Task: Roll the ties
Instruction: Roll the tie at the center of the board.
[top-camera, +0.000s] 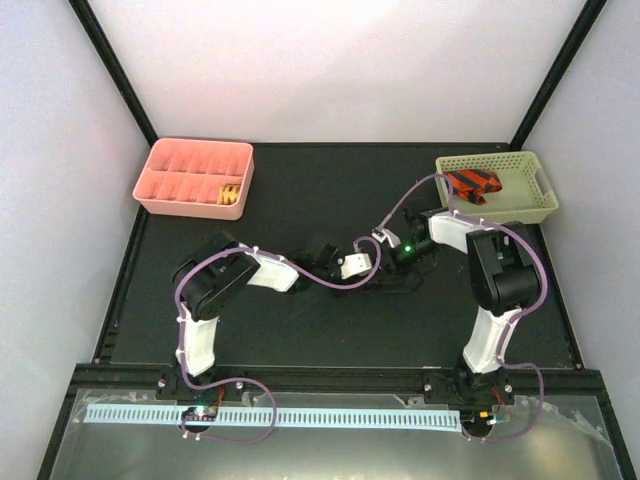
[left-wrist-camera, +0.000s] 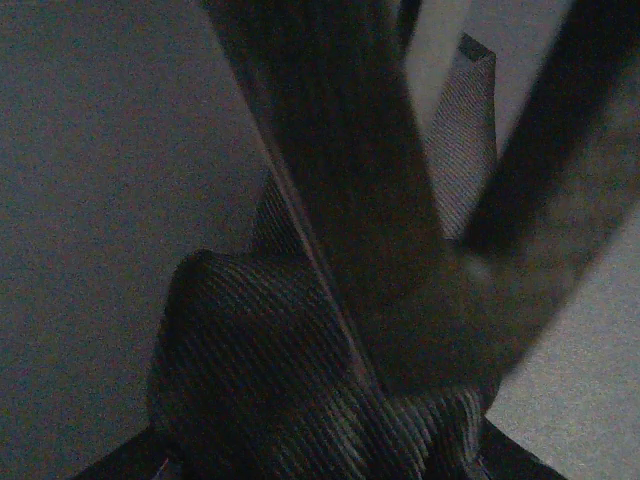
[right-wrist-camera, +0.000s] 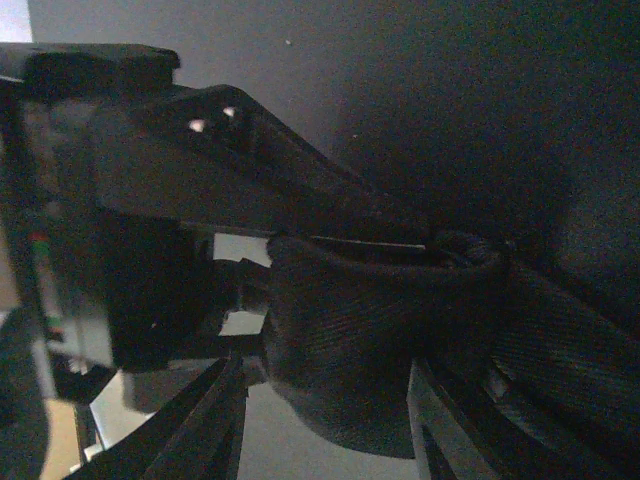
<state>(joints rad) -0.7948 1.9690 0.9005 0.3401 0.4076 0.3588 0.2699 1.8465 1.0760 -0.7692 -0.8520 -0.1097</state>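
A dark striped tie (top-camera: 398, 287) lies on the black mat at mid-table, hard to make out from above. In the left wrist view its rolled part (left-wrist-camera: 260, 380) fills the space between my jaws and its tail (left-wrist-camera: 462, 140) runs away upward. My left gripper (top-camera: 376, 272) (left-wrist-camera: 320, 462) is shut on this roll. In the right wrist view the roll (right-wrist-camera: 380, 340) bulges between my right fingertips (right-wrist-camera: 228, 420). My right gripper (top-camera: 393, 268) (right-wrist-camera: 325, 425) stands open around it, facing the left gripper (right-wrist-camera: 120, 250).
A pink divided tray (top-camera: 160, 188) at the back left holds a rolled yellow tie (top-camera: 231, 193). A green basket (top-camera: 530, 205) at the back right holds a red-and-black striped tie (top-camera: 472, 184). Purple cables loop over both arms.
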